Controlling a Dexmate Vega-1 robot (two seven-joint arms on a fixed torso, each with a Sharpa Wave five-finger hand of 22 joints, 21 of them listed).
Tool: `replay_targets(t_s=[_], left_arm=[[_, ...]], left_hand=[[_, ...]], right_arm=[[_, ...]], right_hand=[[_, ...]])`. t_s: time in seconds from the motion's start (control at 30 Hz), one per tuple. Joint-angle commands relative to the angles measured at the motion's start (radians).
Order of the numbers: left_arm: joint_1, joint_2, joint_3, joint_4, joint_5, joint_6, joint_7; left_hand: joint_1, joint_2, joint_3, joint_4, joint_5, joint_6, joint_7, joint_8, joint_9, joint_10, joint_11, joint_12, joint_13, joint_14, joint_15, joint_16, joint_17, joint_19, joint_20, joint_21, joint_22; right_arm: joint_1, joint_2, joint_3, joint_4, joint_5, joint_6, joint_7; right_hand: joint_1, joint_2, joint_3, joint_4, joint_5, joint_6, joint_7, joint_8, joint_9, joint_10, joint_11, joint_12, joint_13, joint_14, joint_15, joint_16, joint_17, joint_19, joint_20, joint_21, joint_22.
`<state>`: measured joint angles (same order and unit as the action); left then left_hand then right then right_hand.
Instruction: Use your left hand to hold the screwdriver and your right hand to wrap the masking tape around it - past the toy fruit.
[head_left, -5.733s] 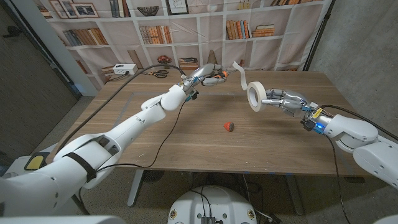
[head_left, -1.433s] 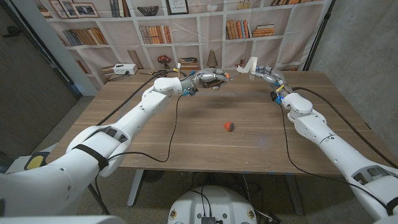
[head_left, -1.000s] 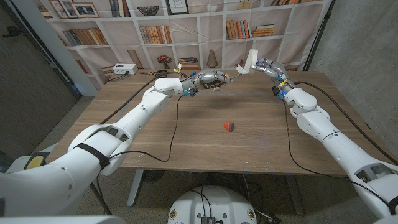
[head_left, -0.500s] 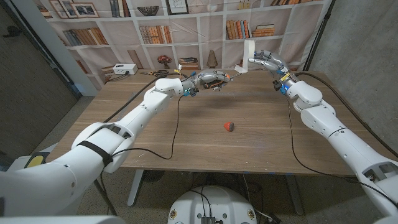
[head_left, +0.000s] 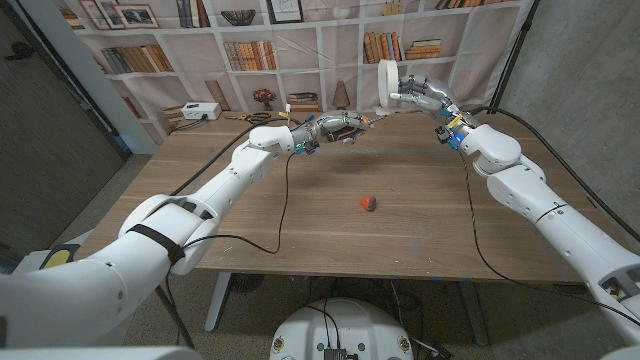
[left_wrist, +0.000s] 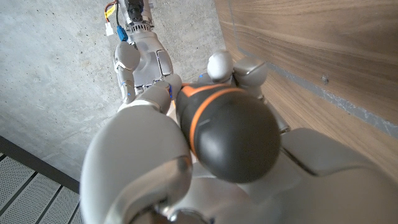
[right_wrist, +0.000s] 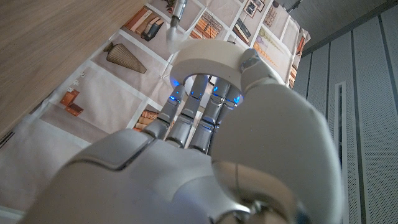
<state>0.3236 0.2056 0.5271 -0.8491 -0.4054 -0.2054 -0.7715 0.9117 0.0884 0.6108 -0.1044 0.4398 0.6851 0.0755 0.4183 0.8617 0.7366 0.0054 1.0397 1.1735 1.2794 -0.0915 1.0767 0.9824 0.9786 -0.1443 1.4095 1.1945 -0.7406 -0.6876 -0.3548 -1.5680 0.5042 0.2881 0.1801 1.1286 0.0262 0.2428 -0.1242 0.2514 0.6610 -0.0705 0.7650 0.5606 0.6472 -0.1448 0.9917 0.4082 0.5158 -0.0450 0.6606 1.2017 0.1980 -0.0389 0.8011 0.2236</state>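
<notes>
Right hand (head_left: 422, 93): has risen and swung back above the table's far edge.
Tape roll (head_left: 385, 80): carried up, now above the screwdriver (head_left: 352, 123) tip.

Screwdriver with black rounded handle and orange band (left_wrist: 227, 127): gripped in the left hand (head_left: 335, 128), raised above the far part of the wooden table, lying roughly level with its metal shaft directed toward the right hand.

Roll of cream-white masking tape (head_left: 385, 82): held in the right hand (head_left: 420, 95), raised beyond the table's far edge, standing on edge, higher than the screwdriver. A thin strip of tape runs from the roll down to the screwdriver's shaft tip.

Small red toy fruit (head_left: 369, 203): resting on the table near its middle, well apart from both hands, on the near side of the screwdriver and tape.
</notes>
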Motion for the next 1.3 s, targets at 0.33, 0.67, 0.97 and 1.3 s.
replay_targets(t_s=[0.33, 0.67, 0.97, 1.3], left_arm=[[-0.037, -0.027, -0.010, 0.080, 0.004, -0.042, -0.040], [-0.068, -0.049, -0.014, 0.141, 0.012, -0.062, -0.049], [-0.094, -0.067, -0.017, 0.189, 0.022, -0.068, -0.057], [-0.119, -0.087, -0.017, 0.230, 0.032, -0.061, -0.070]], left_hand=[[-0.009, 0.055, 0.235, 0.229, -0.002, 0.010, 0.001, 0.005, -0.002, 0.001, -0.005, 0.008, -0.004, 0.099, -0.097, 0.006, 0.001, 0.005, -0.071, 0.006, 0.010], [-0.009, 0.055, 0.235, 0.228, -0.004, 0.010, 0.000, 0.008, -0.003, 0.002, -0.003, 0.009, -0.004, 0.099, -0.098, 0.009, 0.004, -0.001, -0.071, 0.002, 0.004], [-0.008, 0.055, 0.235, 0.227, -0.005, 0.009, 0.002, 0.011, -0.003, -0.001, -0.005, 0.015, 0.004, 0.094, -0.097, 0.004, -0.002, 0.001, -0.071, 0.002, 0.003], [-0.008, 0.057, 0.234, 0.227, -0.007, 0.007, 0.001, 0.012, -0.004, 0.001, -0.007, 0.011, -0.006, 0.098, -0.098, 0.007, 0.002, 0.004, -0.072, 0.002, 0.001]], right_arm=[[-0.148, -0.083, 0.086, -0.162, -0.018, 0.008, -0.100], [-0.228, -0.137, 0.145, -0.231, 0.000, 0.002, -0.096], [-0.301, -0.184, 0.191, -0.261, 0.085, -0.006, -0.018], [-0.349, -0.263, 0.233, -0.287, 0.121, -0.043, 0.063]], right_hand=[[-0.153, 0.169, 0.196, 0.187, 0.002, 0.010, -0.003, 0.052, 0.085, 0.008, -0.007, 0.007, 0.465, 0.004, -0.168, 0.000, 0.003, 0.006, -0.018, 0.015, 0.000], [-0.155, 0.169, 0.197, 0.187, 0.001, 0.010, -0.001, 0.054, 0.080, 0.008, -0.008, 0.008, 0.462, 0.006, -0.169, -0.001, 0.002, 0.005, -0.020, 0.022, -0.003], [-0.155, 0.169, 0.198, 0.185, 0.000, 0.010, 0.000, 0.058, 0.078, 0.008, -0.005, 0.009, 0.459, 0.006, -0.168, -0.002, 0.002, 0.005, -0.020, 0.029, -0.005], [-0.158, 0.169, 0.200, 0.187, -0.001, 0.007, 0.005, 0.062, 0.078, 0.001, 0.004, 0.010, 0.459, 0.002, -0.170, -0.009, -0.001, -0.001, -0.041, 0.033, -0.008]])
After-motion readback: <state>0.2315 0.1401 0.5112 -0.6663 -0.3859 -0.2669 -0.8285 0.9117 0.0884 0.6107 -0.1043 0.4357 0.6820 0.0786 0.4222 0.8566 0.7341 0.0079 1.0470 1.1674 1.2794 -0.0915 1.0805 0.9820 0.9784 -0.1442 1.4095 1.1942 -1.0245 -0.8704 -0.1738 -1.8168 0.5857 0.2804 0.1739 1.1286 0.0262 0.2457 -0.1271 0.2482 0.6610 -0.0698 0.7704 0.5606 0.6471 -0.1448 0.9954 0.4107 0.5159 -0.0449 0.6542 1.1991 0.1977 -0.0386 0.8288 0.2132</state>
